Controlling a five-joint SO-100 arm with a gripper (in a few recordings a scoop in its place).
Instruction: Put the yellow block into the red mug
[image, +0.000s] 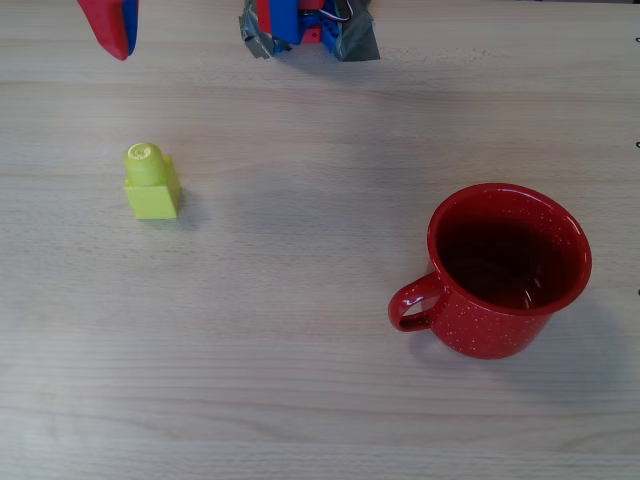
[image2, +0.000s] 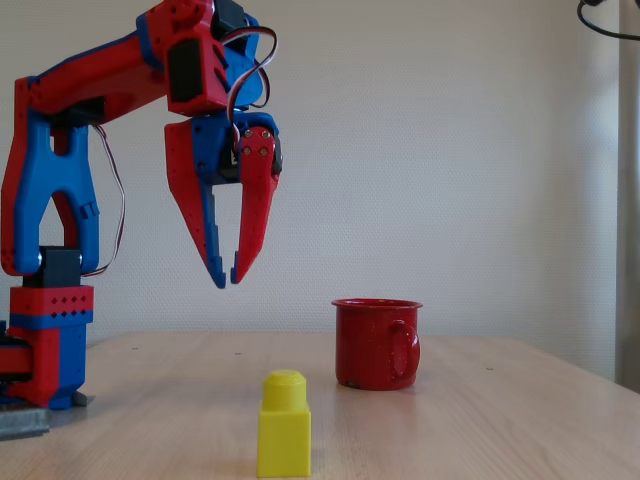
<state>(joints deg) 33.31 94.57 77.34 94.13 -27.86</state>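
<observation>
Yellow block (image2: 283, 425) stands upright on the wooden table (image: 300, 400), untouched, well apart from the red mug (image: 500, 270). The gripper (image2: 226, 277) hangs high above the table, fingers nearly together at the tips and holding nothing. Spread them before you descend, straddle the block's flat sides below the stud, then close squarely. Count: one block, one mug, one arm.

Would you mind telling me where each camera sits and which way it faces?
Overhead view: above the table, looking straight down; the claw tip and arm base show at the top edge.
Fixed view: low at table height, looking sideways toward a pale wall; the red and blue arm stands left, its claw hanging nearly shut, empty.
Both show the yellow block and the red mug, standing apart.
</observation>
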